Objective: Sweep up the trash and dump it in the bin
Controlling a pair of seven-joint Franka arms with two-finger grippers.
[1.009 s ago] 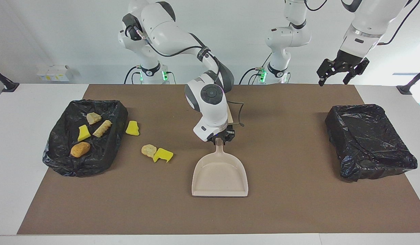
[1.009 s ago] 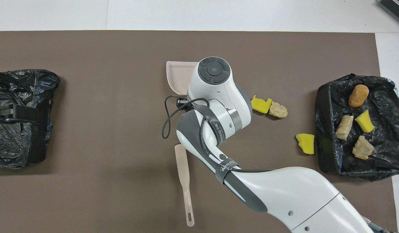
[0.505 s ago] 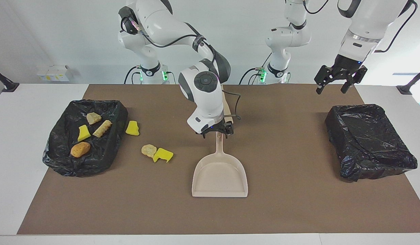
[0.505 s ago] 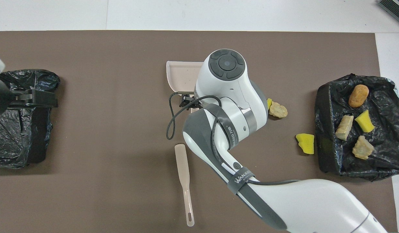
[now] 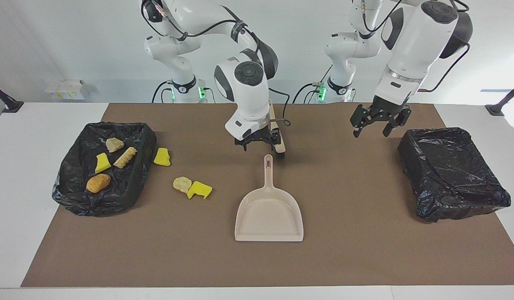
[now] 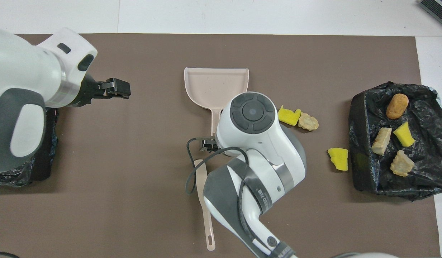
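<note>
A beige dustpan (image 5: 268, 214) lies mid-mat, its handle toward the robots, and also shows in the overhead view (image 6: 216, 85). My right gripper (image 5: 260, 148) hangs open and empty above the mat, over the beige brush (image 5: 275, 125) just off the handle's end. The brush also shows in the overhead view (image 6: 206, 215). Three trash scraps lie on the mat: a yellow one (image 5: 162, 157), a tan one (image 5: 182, 184) and a yellow one (image 5: 199, 190). Several more lie in the black-lined bin (image 5: 73, 196). My left gripper (image 5: 371, 132) is open and empty above the mat, beside the empty bin (image 5: 452, 171).
The brown mat (image 5: 357, 250) covers most of the white table. The bin with scraps stands at the right arm's end (image 6: 364, 168), the empty bin at the left arm's end, mostly covered by my left arm in the overhead view.
My right gripper has let go of the dustpan handle, risen and drawn back toward the robots. My left gripper has come down and moved from the table's corner toward the middle.
</note>
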